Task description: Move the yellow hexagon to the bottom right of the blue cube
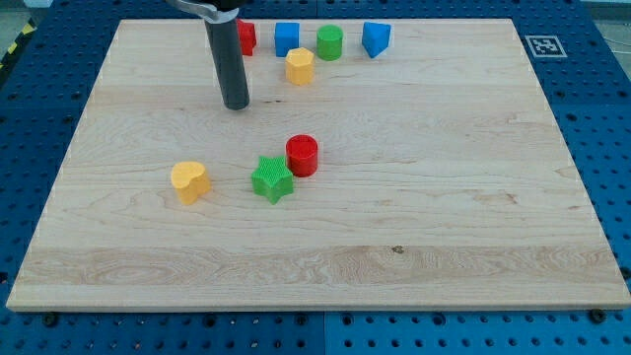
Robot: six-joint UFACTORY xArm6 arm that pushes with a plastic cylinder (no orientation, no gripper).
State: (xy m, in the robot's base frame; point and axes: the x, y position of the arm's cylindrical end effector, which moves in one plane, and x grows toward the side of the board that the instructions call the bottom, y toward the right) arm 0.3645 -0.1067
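Yellow hexagon (300, 66): upright on the table (473, 197), just below-right of the blue cube (287, 38), no long axis discernible; my tip (236, 105): a bare rod, nothing to open or close, well left of the hexagon, touching no block.

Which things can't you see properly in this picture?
- The red block at the view's top: the rod hides its left part, so its shape cannot be told.
- The arm above the rod: cut off by the top edge of the camera view.
- The marker square at the board's top right corner: too small to read.
- My tip shows clearly, left of and below the yellow hexagon, touching no block.
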